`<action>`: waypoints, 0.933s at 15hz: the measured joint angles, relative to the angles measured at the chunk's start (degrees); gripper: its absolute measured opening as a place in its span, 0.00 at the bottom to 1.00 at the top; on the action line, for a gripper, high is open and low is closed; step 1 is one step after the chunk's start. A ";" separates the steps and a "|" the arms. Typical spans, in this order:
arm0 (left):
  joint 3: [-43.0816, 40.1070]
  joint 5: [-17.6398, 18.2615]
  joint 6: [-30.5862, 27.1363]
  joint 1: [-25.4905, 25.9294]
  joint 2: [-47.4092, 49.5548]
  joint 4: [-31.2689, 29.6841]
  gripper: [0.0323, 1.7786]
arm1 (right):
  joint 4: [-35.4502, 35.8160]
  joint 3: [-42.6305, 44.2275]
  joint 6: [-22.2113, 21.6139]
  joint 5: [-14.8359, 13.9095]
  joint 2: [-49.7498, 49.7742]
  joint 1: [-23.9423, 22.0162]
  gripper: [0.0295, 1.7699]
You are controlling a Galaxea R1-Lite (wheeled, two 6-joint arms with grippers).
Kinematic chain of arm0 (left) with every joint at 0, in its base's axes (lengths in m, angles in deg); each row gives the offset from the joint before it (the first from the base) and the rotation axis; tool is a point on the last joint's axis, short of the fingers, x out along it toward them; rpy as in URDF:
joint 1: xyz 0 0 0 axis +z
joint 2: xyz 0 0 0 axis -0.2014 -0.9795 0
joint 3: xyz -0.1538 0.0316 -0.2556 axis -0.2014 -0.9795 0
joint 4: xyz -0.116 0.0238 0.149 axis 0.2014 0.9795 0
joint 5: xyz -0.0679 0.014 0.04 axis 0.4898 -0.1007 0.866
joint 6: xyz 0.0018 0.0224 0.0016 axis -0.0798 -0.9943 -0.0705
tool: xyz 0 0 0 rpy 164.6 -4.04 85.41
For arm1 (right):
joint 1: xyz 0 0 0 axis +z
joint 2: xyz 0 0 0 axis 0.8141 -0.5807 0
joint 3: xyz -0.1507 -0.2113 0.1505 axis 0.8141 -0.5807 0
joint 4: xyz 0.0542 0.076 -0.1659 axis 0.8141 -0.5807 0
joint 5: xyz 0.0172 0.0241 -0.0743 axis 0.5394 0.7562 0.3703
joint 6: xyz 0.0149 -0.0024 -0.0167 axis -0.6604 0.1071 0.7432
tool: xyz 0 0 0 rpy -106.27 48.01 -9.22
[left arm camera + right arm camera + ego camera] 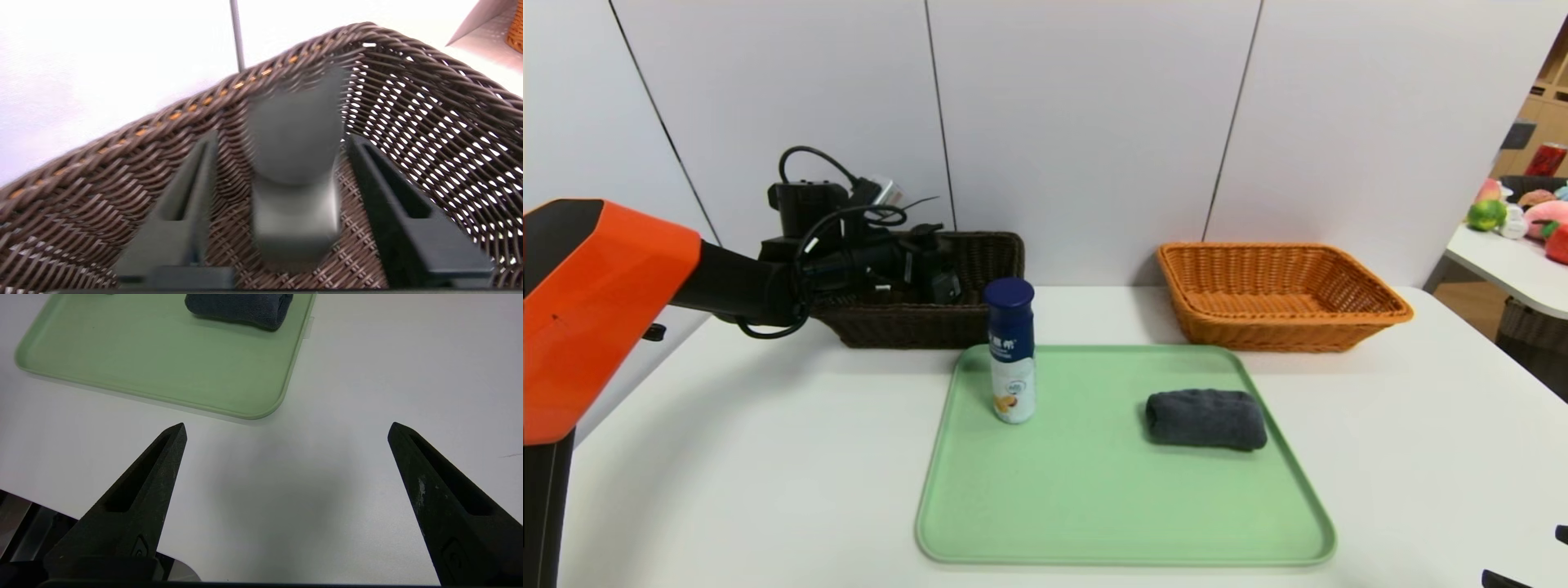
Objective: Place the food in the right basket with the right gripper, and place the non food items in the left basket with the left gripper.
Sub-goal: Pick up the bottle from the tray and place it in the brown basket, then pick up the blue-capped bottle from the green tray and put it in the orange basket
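Grey item: blurred, between the fingers of the left tool [282, 136] and inside the dark basket [915, 328]; its long axis runs lengthwise between them, and the item [296, 163] looks matte at one end, shiny further along.
Left tool: fingers wide, with a gap on either side of the item.
Left arm: the orange-and-black arm [613, 310] reaches from the left, its wrist over the dark basket.
Bottle: upright on the tray's far left part, the blue cap up, long axis vertical; a smooth cylinder [1011, 351], blue above and pale below.
Towel: rolled, soft, dark grey cloth [1207, 419] lying toward the tray's right side, long axis running left to right.
Tray: flat, smooth, pale green, with rounded corners [1127, 506], on the white worktop [768, 449].
Baskets: both woven, with sloping walls; the dark one at the far left, the orange basket [1282, 331] at the far right.
Right tool: wide, fingers well apart, over the near right worktop [288, 424].
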 joint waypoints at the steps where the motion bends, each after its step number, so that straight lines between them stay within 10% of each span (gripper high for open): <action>1: 0.00 -0.02 0.00 -0.02 0.06 0.00 0.69 | 0.02 0.05 0.00 0.00 -0.02 0.00 0.96; 14: -5.30 0.30 0.13 -0.29 19.08 11.47 0.91 | 0.15 -0.27 -0.35 0.11 0.12 0.10 0.96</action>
